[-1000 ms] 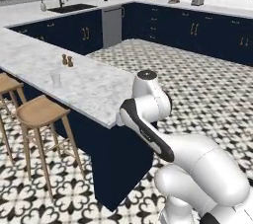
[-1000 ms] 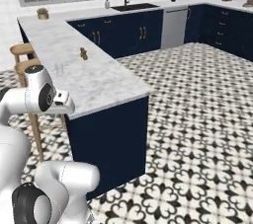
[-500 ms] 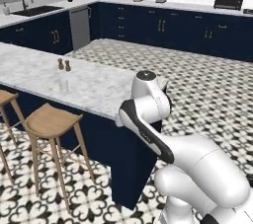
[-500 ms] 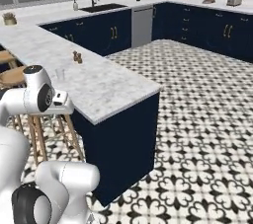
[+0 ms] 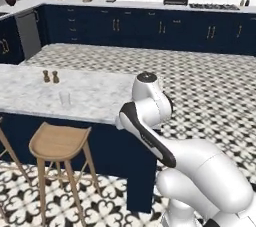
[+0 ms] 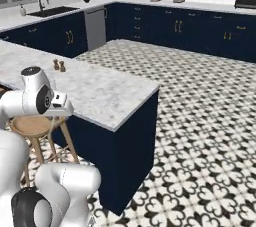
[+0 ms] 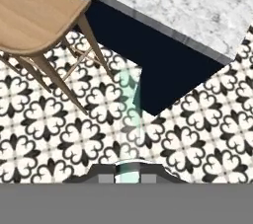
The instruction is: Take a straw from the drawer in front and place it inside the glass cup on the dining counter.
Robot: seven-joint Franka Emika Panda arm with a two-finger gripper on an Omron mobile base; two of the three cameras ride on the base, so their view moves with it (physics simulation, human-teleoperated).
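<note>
The gripper [image 7: 127,176] is pinched on the straw [image 7: 129,114], which runs up from between its fingertips as a thin, pale, slightly greenish translucent stick, seen in the hand view against the patterned floor and the dark base of the desk. The step in hand looks like carrying the straw over to the glass cup [image 5: 65,99], which stands on the desk [image 5: 100,102] well away from the gripper, below it and off to one side, near two small brown shakers [image 5: 50,76]. To do this well, the hold should stay firm but light, since so slim a stick could slip or swing; the gripper should keep clear of the desk edge first, then bring the straw upright over the cup's mouth before lowering. The cup is clear and colourless, hard to pick out on the mottled white-grey marble, so careful alignment matters. A round wooden stool [image 7: 34,16] with splayed legs sits close beside the gripper's path, a thing to steer around.
</note>
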